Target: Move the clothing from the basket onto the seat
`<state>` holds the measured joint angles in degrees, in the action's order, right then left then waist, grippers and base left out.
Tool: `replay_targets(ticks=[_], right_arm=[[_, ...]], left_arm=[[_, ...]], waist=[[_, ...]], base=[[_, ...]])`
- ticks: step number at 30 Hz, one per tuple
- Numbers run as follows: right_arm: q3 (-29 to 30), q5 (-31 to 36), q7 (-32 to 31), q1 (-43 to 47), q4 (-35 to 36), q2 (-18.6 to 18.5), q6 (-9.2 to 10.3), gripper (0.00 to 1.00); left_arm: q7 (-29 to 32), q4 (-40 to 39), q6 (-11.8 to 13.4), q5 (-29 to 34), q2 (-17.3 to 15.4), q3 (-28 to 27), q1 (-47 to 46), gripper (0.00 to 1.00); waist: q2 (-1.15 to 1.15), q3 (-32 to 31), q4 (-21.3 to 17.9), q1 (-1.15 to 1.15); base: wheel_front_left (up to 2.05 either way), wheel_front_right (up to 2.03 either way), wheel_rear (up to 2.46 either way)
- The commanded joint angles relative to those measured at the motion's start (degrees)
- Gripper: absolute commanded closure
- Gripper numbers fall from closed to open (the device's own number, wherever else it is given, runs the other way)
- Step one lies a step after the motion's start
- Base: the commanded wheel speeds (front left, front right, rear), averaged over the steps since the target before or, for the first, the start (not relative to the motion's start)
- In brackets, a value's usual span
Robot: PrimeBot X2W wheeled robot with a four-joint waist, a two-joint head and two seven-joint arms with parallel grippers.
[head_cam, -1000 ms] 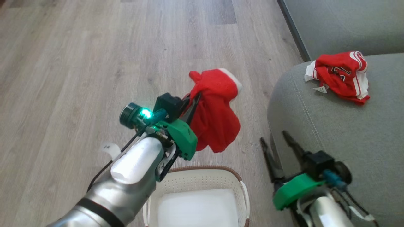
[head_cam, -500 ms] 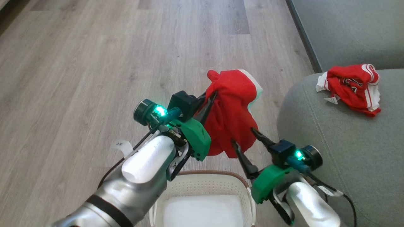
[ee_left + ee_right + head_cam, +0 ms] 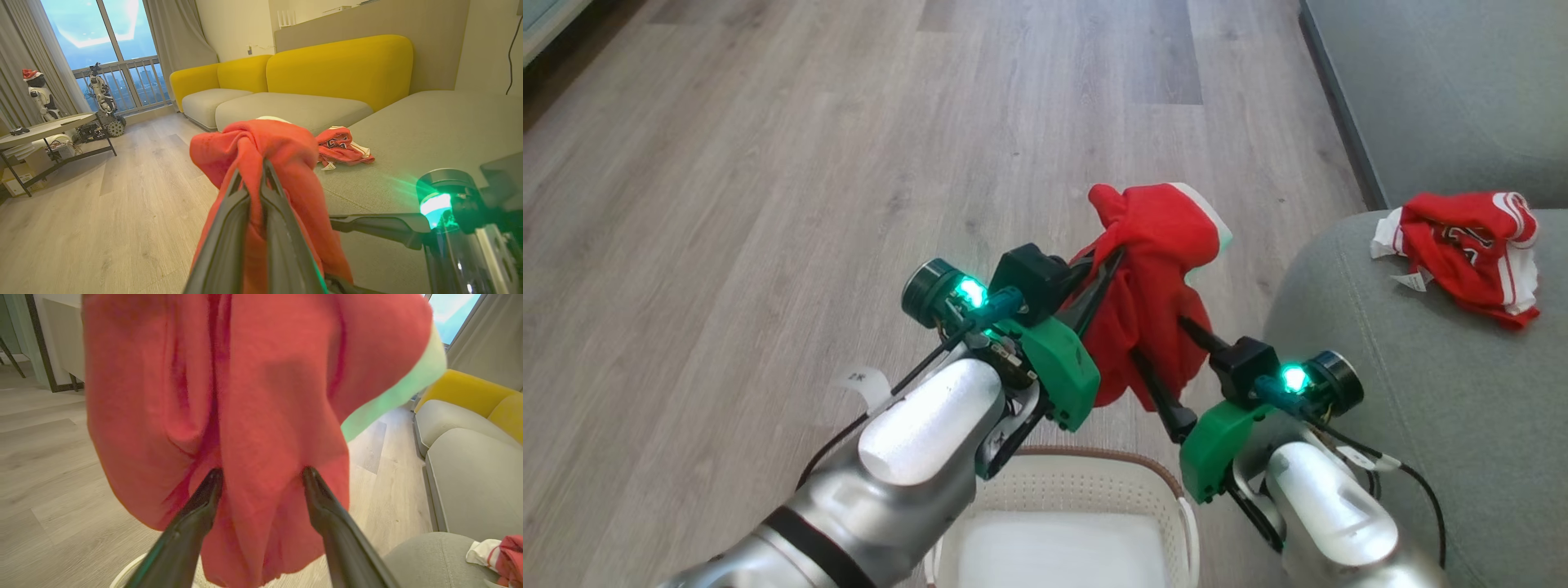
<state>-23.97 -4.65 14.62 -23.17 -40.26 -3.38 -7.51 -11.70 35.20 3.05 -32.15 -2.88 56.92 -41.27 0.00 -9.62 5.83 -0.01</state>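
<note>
Now the left gripper (image 3: pixel 1117 257) (image 3: pixel 251 173) has its jaws pressed together on a red garment (image 3: pixel 1152 269) (image 3: pixel 286 147) (image 3: pixel 245 396), pinching the cloth near its bunched top. A knot of fabric stands just past the fingertips, and the rest drapes over and below the closed jaws. The garment's long axis runs up and down: the crumpled end points upward and the loose hem points down. A white trim edge shows on the side of the bundle away from the left jaws.

The right gripper (image 3: pixel 1156 339) (image 3: pixel 261 472) has its jaws spread wide at the hanging lower part. In the right wrist view one finger stands on each side of a vertical fold, tips against the cloth, with nothing pinched.

Below both pairs of jaws sits the basket (image 3: pixel 1078 453) (image 3: pixel 122 575), its brown rim directly under the dangling hem. Off to the right of the right jaws, well apart from them, a second garment (image 3: pixel 1470 245) (image 3: pixel 341 147) (image 3: pixel 510 555) lies crumpled on the grey-green seat (image 3: pixel 1421 425) (image 3: pixel 429 130) (image 3: pixel 433 559), showing white stripes. Beyond the left fingertips lies wooden floor (image 3: pixel 768 163).
</note>
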Motion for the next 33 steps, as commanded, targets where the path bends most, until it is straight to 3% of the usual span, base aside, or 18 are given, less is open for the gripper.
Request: replay_targets(ticks=[1,4,12,13,15,16,27,33], right_arm=[[-1.0,-0.7,0.4,-4.0,1.3,0.5,0.02,0.42],[-1.7,-1.9,0.4,-4.5,1.0,0.5,0.02,1.0],[-1.8,-2.6,0.4,-5.2,1.1,0.5,0.02,1.0],[-1.4,-2.4,0.4,-5.2,1.1,0.5,0.02,1.0],[-0.3,-1.7,0.4,-5.3,1.2,0.5,0.02,1.0],[0.4,-1.4,0.4,-5.4,1.2,0.5,0.02,1.0],[10.0,3.9,0.4,-6.8,3.1,0.0,0.02,1.0],[13.3,6.4,0.4,-6.4,6.1,-2.1,0.02,1.0]], left_arm=[[-0.1,-2.0,0.2,-0.6,-0.2,-1.8,-4.0,1.0],[-0.1,-2.3,0.6,-1.1,-0.2,-1.7,-3.6,1.0],[-0.7,-1.7,1.2,-2.6,-0.8,-2.8,-2.3,1.0],[-0.9,-1.6,1.3,-2.7,-0.9,-3.1,-2.0,0.92],[-1.5,-1.4,1.6,-3.3,-1.0,-3.9,-1.3,0.39],[-1.8,-1.3,1.7,-3.4,-1.1,-4.1,-0.9,0.0],[-3.2,-1.2,2.6,-3.8,-1.2,-6.4,4.5,0.0],[-3.3,-2.9,2.3,-2.3,-0.7,-6.9,7.7,0.0]], waist=[[0.0,0.0,0.2,0.01],[0.0,0.2,0.3,0.01],[0.0,0.6,-0.9,0.01],[0.0,0.6,-1.2,0.01],[0.0,0.6,-1.9,0.01],[0.0,0.6,-2.3,0.01],[0.0,0.9,-8.9,0.01],[0.0,1.4,-13.9,0.01]], base=[[0.0,0.0,0.0],[0.0,0.0,0.0],[0.0,0.0,0.0],[0.0,0.0,0.0],[0.0,0.0,0.0],[0.0,0.0,0.0],[0.0,0.0,0.0],[0.0,0.0,0.0]])
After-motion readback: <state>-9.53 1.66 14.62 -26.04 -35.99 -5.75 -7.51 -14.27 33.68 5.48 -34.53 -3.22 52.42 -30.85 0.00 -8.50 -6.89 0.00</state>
